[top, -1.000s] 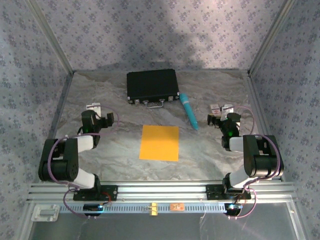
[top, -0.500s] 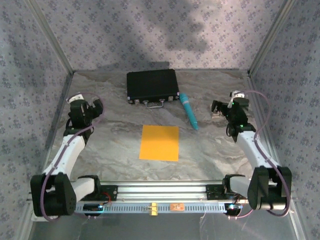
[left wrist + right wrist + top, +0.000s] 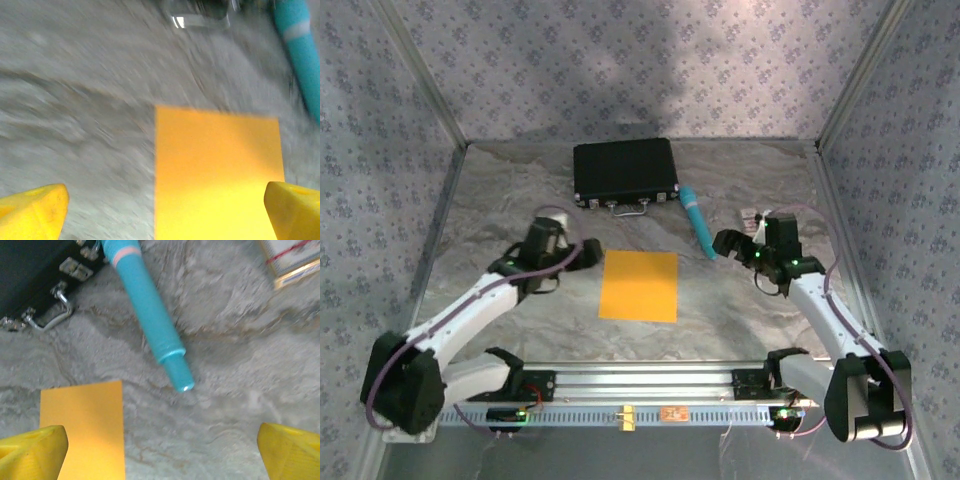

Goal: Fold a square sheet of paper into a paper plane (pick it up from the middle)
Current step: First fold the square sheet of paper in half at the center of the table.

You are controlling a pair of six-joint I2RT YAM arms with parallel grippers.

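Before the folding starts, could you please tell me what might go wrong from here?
The paper lies flat on the table, so the open left jaws beside it may push or crumple it instead of lifting its middle. The tube lies close to the open right jaws and the paper; a sweep could knock it onto the sheet.

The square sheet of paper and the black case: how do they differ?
The square sheet of paper is plain orange-yellow; the black case is dark, with a metal handle. The sheet is thin and smaller in outline; the case is thicker and wider. The sheet lies in the middle; the case sits by the back wall. Both rest flat on the table.
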